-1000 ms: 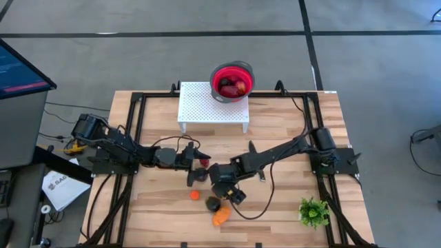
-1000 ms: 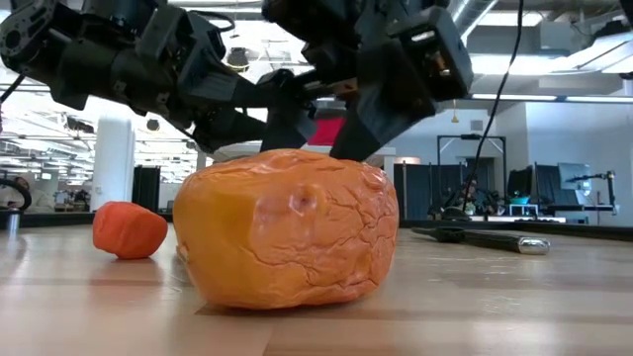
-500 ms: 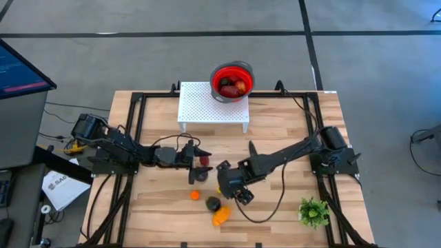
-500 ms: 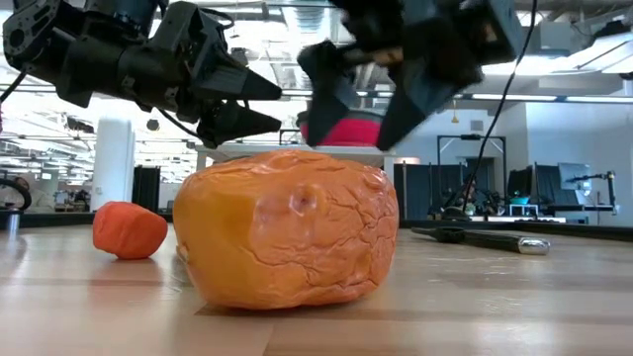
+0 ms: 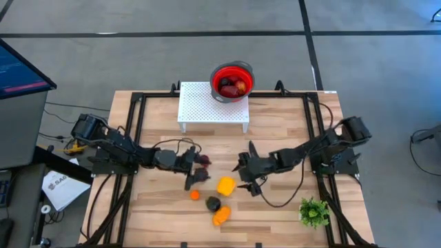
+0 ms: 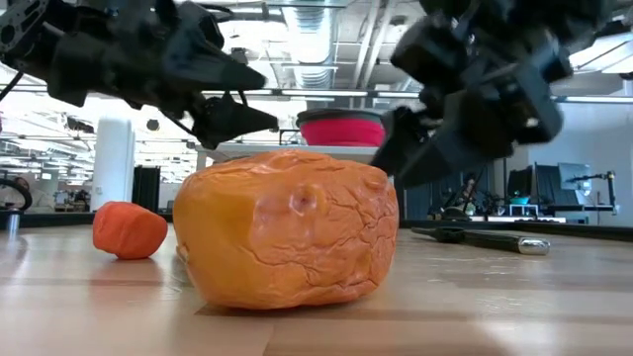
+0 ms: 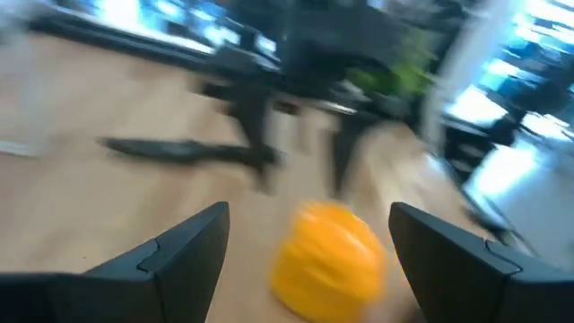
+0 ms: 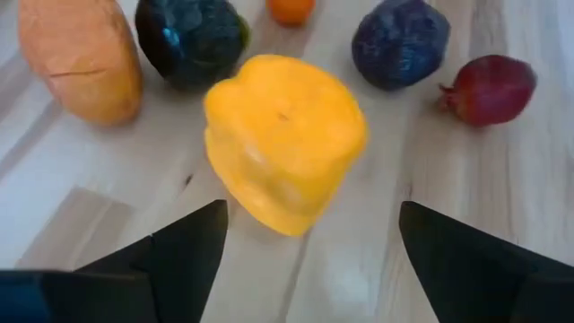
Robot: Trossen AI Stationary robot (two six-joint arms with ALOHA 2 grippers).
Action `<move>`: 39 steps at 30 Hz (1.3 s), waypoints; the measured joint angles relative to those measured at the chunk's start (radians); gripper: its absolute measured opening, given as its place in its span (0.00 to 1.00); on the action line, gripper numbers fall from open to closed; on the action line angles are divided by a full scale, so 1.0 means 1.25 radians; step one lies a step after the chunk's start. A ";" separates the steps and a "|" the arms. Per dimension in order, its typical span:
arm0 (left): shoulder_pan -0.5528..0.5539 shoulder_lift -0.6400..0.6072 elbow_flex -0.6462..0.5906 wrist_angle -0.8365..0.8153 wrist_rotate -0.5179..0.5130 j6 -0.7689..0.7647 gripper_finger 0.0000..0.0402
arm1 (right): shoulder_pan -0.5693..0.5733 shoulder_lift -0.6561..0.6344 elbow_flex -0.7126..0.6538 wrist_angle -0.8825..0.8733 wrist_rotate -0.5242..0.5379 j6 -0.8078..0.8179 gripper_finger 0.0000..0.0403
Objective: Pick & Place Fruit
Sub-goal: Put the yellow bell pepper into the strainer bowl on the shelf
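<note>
A yellow fruit [image 5: 225, 185] lies on the table's middle, between my two grippers. My right gripper [image 5: 247, 180] stands open just right of it, its fingers pointing at the fruit [image 8: 283, 139] without touching it. My left gripper [image 5: 195, 172] stands open to its left, and the yellow fruit [image 7: 327, 260] shows ahead of its fingers. By the left gripper lie a red fruit [image 8: 489, 88] and a dark purple one [image 8: 400, 40]. Nearer the front lie a small orange fruit [image 5: 195, 195], a blackish-green one [image 5: 213, 204] and a bigger orange one [image 5: 220, 217].
A red bowl [image 5: 232, 80] holding red fruit stands on a white perforated stand [image 5: 213, 105] at the far edge. A green plant sprig [image 5: 313, 212] lies at the near right corner. A black-handled knife [image 6: 485, 237] lies on the table. Black frame rails run along both sides.
My right gripper has drawn back from over the fruits toward the table's right edge. This has uncovered the yellow fruit, which now lies on the table in front of it. The other fruits have stayed in place.
</note>
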 joint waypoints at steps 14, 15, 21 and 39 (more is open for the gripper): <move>-0.033 0.001 0.133 -0.377 0.060 -0.040 0.75 | -0.086 0.218 0.025 0.285 -0.261 0.026 0.90; -0.033 0.001 0.133 -0.378 0.060 -0.043 0.75 | -0.088 0.233 0.038 0.285 -0.275 0.025 0.91; -0.033 0.001 0.133 -0.381 0.052 -0.051 0.75 | -0.090 0.298 0.098 0.282 -0.313 0.008 0.96; -0.033 0.001 0.133 -0.382 -0.034 -0.050 0.75 | -0.146 0.368 0.111 0.534 -0.440 0.053 0.87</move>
